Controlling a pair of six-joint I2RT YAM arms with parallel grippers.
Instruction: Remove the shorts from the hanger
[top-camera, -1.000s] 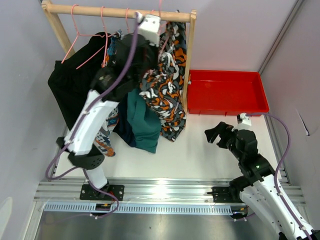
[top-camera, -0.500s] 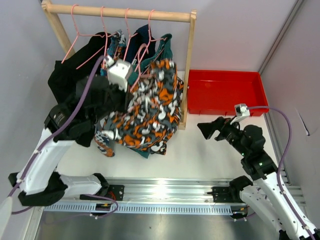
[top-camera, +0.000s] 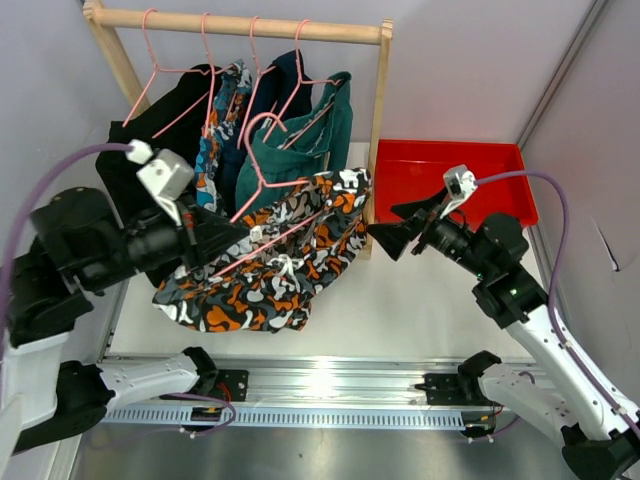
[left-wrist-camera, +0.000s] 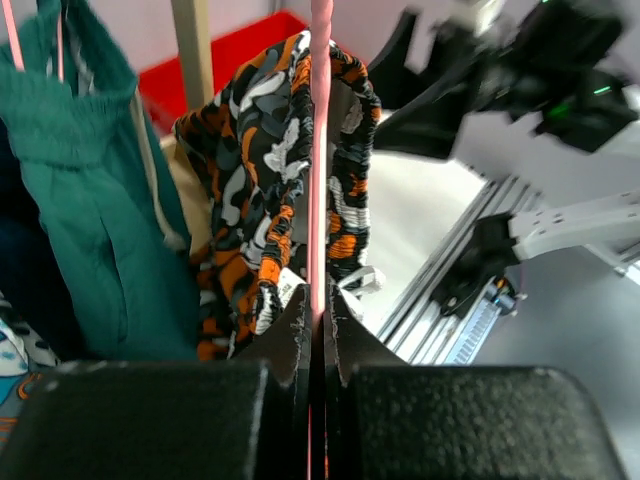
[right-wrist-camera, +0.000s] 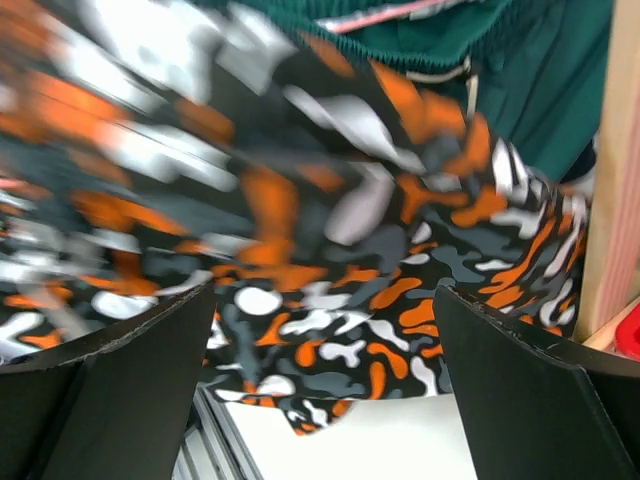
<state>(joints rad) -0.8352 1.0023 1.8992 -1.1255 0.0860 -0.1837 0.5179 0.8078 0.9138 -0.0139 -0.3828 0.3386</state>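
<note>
I have the left gripper (top-camera: 240, 240) clenched on a sloping upper arm of one thin pink wire hanger (left-wrist-camera: 321, 120), and the wire runs straight out from between its closed jaws. The black-orange-white patterned fabric shorts (top-camera: 270, 275) are draped over that hanger. They bunch on both sides of the wire just ahead of the jaws and sag below them, and the hanger's hook sits clear of the round wooden rail (top-camera: 240, 23). The right gripper (top-camera: 384, 222) stands fully released and grasps nothing. Its two black fingers (right-wrist-camera: 110, 400) are spread wide, and the same patterned shorts fill the space just in front of them, apart from both. Beyond the left jaws I count four more pink hangers on the rail, each carrying one pair: plain black shorts (top-camera: 150, 165), blue-orange-white patterned shorts (top-camera: 210, 140), plain navy shorts (top-camera: 283, 90) and plain teal green shorts (top-camera: 305, 150). That makes five hangers and five pairs in all. One shallow red plastic tray (top-camera: 450, 160) lies behind the right jaws, past the upright wooden post (top-camera: 378, 120) of the rack.
</note>
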